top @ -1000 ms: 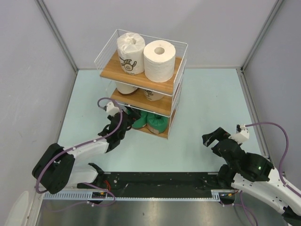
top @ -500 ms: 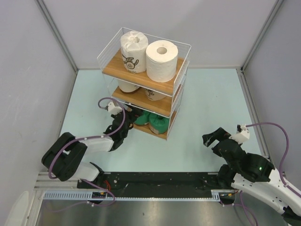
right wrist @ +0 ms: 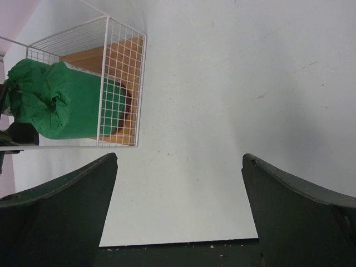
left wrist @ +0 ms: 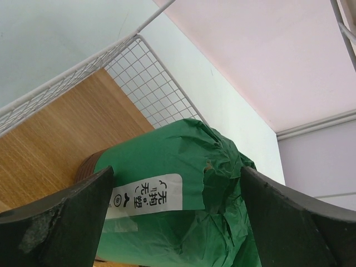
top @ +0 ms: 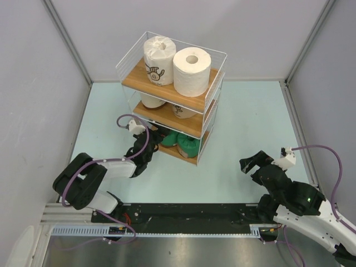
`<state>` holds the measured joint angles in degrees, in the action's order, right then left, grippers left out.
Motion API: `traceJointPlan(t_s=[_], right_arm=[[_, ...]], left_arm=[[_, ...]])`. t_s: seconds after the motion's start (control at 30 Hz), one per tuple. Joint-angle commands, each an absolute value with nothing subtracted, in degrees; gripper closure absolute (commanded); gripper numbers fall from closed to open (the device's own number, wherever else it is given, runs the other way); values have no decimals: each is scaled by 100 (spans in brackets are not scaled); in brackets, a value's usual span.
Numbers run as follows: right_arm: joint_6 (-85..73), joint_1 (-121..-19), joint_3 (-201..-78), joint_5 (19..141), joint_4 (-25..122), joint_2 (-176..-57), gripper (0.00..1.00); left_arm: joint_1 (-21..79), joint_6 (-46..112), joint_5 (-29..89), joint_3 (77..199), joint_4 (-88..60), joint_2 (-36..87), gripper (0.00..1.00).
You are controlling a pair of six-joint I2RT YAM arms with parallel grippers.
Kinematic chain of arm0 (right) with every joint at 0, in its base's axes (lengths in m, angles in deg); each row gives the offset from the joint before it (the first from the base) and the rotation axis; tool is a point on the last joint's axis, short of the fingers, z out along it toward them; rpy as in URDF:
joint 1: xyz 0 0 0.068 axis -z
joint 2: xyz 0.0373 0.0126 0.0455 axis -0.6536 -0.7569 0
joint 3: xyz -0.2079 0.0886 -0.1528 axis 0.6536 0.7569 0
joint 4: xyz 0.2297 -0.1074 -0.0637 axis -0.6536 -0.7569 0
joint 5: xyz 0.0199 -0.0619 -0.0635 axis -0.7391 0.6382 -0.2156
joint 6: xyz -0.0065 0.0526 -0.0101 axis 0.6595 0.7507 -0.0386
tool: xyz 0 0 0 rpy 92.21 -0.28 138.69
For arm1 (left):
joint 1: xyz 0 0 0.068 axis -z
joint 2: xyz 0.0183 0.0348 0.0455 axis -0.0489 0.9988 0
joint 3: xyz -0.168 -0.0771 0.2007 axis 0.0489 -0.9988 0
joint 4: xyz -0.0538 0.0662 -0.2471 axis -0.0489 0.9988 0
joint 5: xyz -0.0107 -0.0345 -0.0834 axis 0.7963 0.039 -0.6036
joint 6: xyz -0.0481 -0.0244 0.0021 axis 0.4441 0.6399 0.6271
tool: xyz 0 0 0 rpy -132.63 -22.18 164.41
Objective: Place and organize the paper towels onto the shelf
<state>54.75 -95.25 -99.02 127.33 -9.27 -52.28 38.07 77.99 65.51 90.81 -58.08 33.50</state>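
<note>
The shelf (top: pixel 211 92) stands mid-table. Its top board holds a white-wrapped roll with a dark logo (top: pixel 157 54) and a plain white roll (top: pixel 192 72). Two beige rolls (top: pixel 150 102) (top: pixel 182 113) sit on the middle board. Two green rolls (top: pixel 168 140) (top: pixel 188 146) stand on the bottom board. My left gripper (top: pixel 148 148) reaches into the bottom tier's left side. In the left wrist view it (left wrist: pixel 177 181) is open, its jaws either side of a green roll (left wrist: pixel 167 167) standing on the board (left wrist: pixel 50 133). My right gripper (top: pixel 253 162) (right wrist: pixel 179 161) is open and empty over the bare table.
Grey walls enclose the table on the left, back and right. A black rail (top: pixel 189 211) with the arm bases runs along the near edge. In the right wrist view the shelf's wire end (right wrist: pixel 119 83) and a green roll (right wrist: pixel 55 108) are far off at upper left.
My left gripper has pushed further into the bottom tier, and the shelf has shifted slightly right and back. The right arm has not moved.
</note>
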Motion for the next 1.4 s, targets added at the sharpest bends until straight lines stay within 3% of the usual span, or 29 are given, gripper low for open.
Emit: traceJointPlan(t_s=[0.0,0.37,1.37], right_arm=[[5546,-9565,-10085,12860,-867,-5189,1],[5538,-9574,-10085,12887,-876,-5172,1],[5538,-9592,-10085,12869,-876,-5269,1]], left_arm=[[3875,8069,5879,9150,-5480,3568,0],[3866,8280,5641,8842,-6147,4035,0],[3866,7964,5843,7964,-5586,1479,0]])
